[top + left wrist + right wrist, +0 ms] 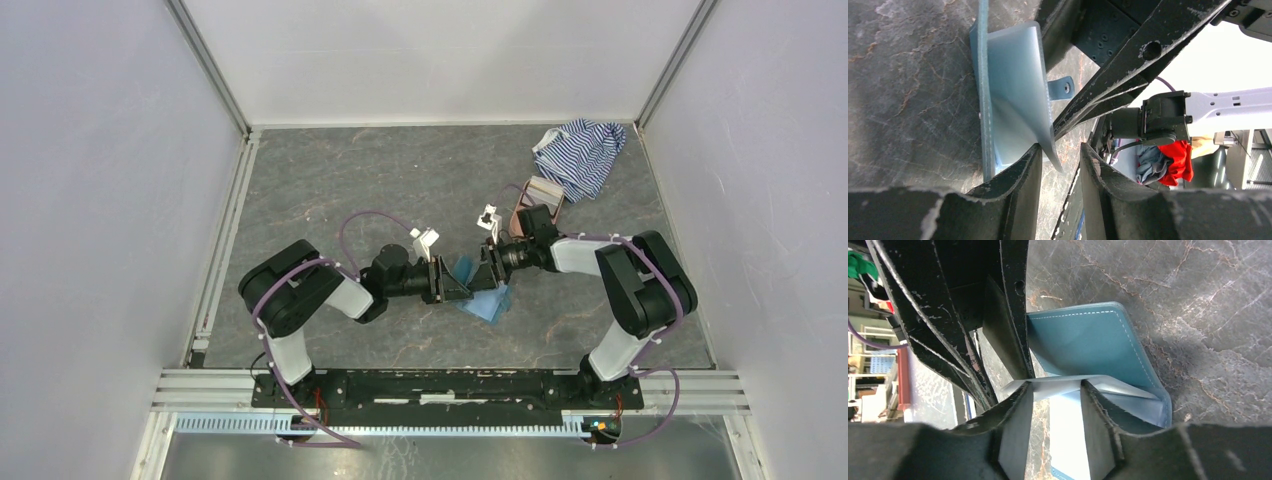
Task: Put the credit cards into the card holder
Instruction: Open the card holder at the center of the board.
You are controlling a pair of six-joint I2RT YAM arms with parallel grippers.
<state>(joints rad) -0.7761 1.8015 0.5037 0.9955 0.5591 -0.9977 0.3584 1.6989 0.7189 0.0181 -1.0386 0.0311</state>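
Between left pincer point(1060, 154) and right pincer point(1055, 389) sits one card holder point(1088, 340).

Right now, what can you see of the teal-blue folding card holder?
The teal-blue folding card holder lies open on the grey marbled table. Leather-like outside with pale stitching, paler blue inside, a snap tab sticking out. A pale inner flap stands up between the parted jaws of the left gripper and the right gripper. No card shows.
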